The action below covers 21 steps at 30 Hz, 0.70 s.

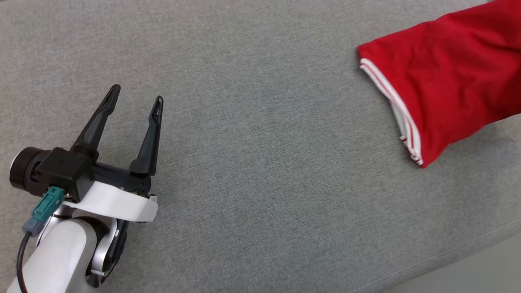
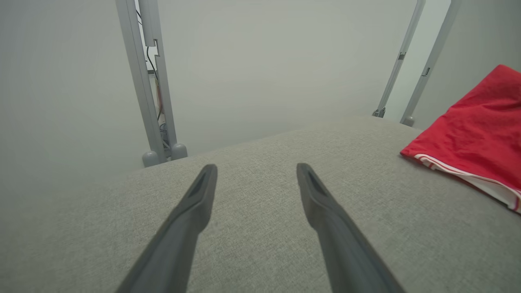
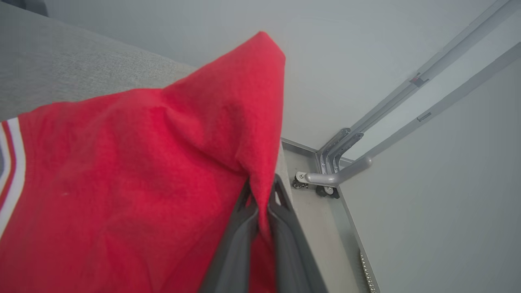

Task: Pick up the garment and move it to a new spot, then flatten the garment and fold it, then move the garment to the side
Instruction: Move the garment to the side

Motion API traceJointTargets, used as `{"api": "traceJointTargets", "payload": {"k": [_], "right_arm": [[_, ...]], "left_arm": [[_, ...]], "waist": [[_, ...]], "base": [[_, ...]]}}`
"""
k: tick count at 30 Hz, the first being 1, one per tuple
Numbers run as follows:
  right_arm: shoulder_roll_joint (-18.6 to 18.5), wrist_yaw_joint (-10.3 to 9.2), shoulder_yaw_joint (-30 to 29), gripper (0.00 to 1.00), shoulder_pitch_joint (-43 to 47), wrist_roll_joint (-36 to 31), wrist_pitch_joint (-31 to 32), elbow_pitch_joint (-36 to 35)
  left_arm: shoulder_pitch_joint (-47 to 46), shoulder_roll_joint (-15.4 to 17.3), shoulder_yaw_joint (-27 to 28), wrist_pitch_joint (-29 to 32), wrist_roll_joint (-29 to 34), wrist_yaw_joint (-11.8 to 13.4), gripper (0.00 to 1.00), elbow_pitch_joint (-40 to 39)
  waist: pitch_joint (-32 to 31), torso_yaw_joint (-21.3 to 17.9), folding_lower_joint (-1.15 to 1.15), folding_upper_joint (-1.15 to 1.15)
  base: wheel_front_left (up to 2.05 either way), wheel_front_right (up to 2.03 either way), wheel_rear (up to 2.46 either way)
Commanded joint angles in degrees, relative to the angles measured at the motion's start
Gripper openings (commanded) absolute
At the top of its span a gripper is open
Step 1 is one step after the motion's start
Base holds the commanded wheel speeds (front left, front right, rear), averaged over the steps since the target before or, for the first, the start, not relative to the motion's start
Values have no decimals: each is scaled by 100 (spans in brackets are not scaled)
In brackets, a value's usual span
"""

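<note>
Head view: red garment (image 1: 447,77) with white-striped hem (image 1: 401,112), at the grey tabletop's (image 1: 260,171) far right side. Left gripper (image 1: 137,93) over the near left part, jaws spread, empty. Right wrist view: right gripper (image 3: 263,193) pinching a garment fold

we see a bright red garment (image 1: 447,77) with thin white stripes (image 1: 401,110) along its hem, red showing between them. the table (image 1: 260,162) is pale grey cloth with a fine woven fleck. the left gripper (image 1: 136,93) has black fingers (image 1: 94,124), a white forearm (image 1: 57,260) and a teal plug (image 1: 47,203) on a black cable (image 1: 20,260). we see light grey poles (image 2: 142,81) against a plain grey-white wall (image 2: 264,61).
</note>
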Motion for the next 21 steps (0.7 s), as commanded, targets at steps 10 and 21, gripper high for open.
{"api": "traceJointTargets", "payload": {"k": [10, 21], "right_arm": [[132, -10, -129, 97, -396, -51, -425, 729], [499, -10, -602, 100, -121, -163, -968, 121]], "left_arm": [[-119, 20, -41, -40, -6, -32, 100, 59], [-24, -46, 39, -206, -112, 70, 100, 179]], "waist": [[103, 122, 0, 0], [-113, 146, 0, 0]], "base": [[0, 0, 0], [0, 0, 0]]}}
